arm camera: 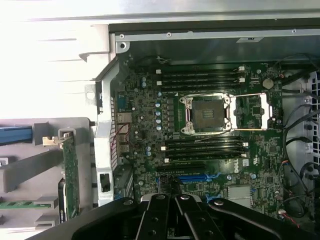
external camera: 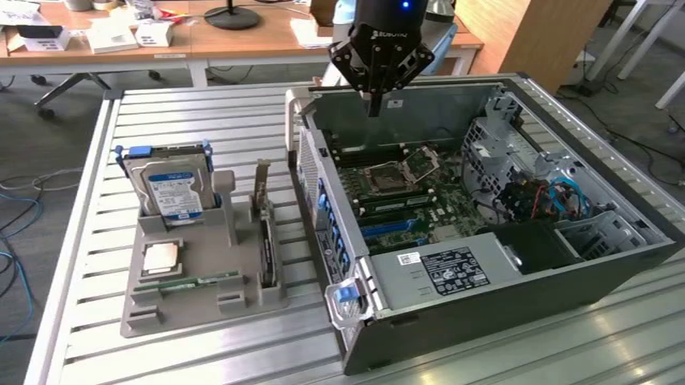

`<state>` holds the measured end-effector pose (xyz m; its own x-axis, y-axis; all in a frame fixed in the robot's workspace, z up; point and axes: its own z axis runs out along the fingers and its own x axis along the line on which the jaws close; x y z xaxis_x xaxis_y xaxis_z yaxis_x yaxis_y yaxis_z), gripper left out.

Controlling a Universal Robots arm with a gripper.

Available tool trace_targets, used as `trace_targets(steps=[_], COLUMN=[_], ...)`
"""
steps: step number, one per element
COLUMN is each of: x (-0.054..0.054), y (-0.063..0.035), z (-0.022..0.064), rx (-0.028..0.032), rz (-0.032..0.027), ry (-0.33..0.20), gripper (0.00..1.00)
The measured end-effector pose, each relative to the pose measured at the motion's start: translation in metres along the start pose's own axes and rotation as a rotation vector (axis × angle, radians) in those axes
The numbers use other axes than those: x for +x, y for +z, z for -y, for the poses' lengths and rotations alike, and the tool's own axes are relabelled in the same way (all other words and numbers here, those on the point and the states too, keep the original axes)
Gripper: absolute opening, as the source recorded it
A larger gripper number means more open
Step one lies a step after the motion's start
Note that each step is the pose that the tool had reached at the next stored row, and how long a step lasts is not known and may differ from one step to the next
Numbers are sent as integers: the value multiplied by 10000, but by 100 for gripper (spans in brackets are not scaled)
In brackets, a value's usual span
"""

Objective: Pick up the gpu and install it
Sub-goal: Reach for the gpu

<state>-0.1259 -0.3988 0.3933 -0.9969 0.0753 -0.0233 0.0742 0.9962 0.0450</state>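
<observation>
Thin flat gpu card [external camera: 265,233], dark face on a green board with a silvery bracket at one end, stands on edge in a slot of the grey plastic holder [external camera: 160,309]. That puts it well off to the side of the black two-fingered gripper [external camera: 374,106], outside the case, lower down and untouched. And the gripper itself: fingers pinched right together, nothing between them, empty-handed. It hangs above the open dark-grey computer case [external camera: 503,317], close to the case's rear wall, tips pointing down. Beneath it in the wrist view the green motherboard [arm camera: 145,125] spreads out. The square silver-framed processor socket [arm camera: 207,114] sits a little beyond the closed tips, and a blue slot [arm camera: 192,177] lies right by them. Across the case's perforated metal wall from the gripper, the gpu card shows again, on edge. Farther from the gripper than the card, a blue-labelled silver hard drive [external camera: 172,188] stands upright in the same holder.
</observation>
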Motion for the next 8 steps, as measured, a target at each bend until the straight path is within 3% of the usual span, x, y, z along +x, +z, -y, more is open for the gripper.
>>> trace_targets(steps=[8], x=[94], y=[-3], z=[7], rx=[0], rz=[0], ry=[-1], gripper=[11])
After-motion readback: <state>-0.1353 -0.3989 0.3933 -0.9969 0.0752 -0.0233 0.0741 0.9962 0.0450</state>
